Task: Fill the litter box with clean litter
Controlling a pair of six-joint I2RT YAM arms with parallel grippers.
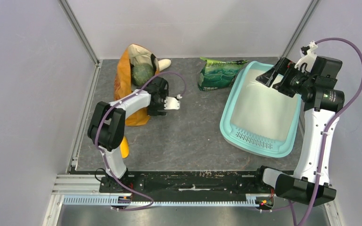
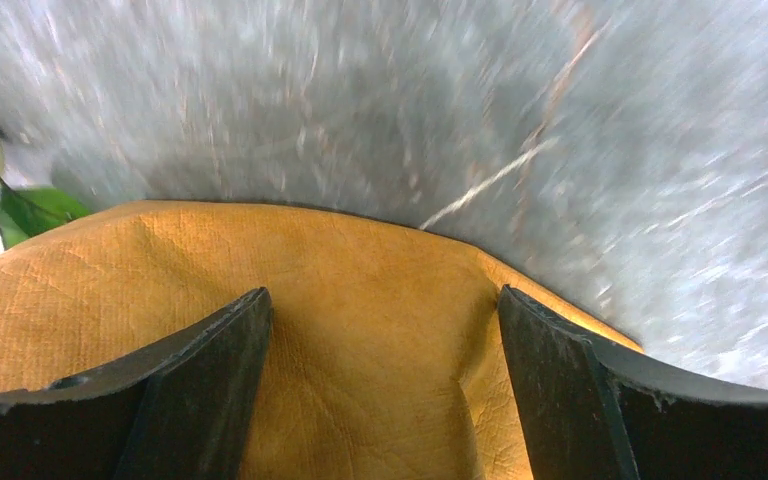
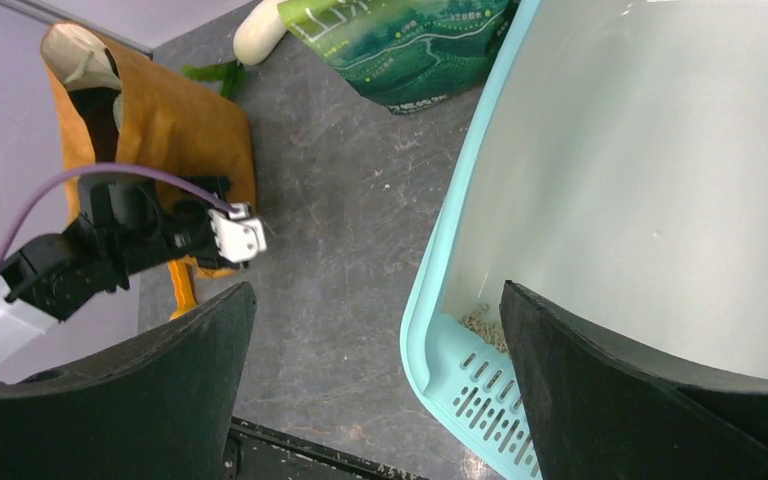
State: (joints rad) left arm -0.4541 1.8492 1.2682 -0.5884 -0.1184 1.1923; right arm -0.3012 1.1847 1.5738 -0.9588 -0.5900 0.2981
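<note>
- Nearest the lens, the black mounting rail (image 1: 188, 181) carries both arm bases at the near edge of the dark grey table (image 1: 188, 136).
- The litter box (image 1: 264, 106) lies on the right half of the table. Its long axis runs far to near, with the near end swung slightly left. The slotted grille is at that near end.
- Only a small patch of litter (image 3: 480, 322) shows on the whitish floor, just beside the grille. The rest of the floor is bare.
- The right gripper (image 3: 377, 290) hangs above the box's far right corner, its jaws spread wide and holding nothing.
- The left gripper (image 2: 382, 300) sits over the orange-tan cloth bag (image 1: 125, 80) at the far left, its jaws also apart with fabric showing between them. Whether the fingers touch the cloth cannot be told.
- A green printed bag (image 1: 217, 75) lies at the far edge, just beside the box's far left corner. Its print shows a landscape pattern and pale lettering too small to read. No brand is legible anywhere.
- A dark green rounded item (image 1: 143, 74) sits in the cloth bag's open mouth, and a pale object (image 1: 164, 63) lies near it.
- An orange piece (image 1: 124, 148), possibly a scoop, is largely hidden beneath the left arm.
- The left wrist view is streaked with blur across the table surface.
</note>
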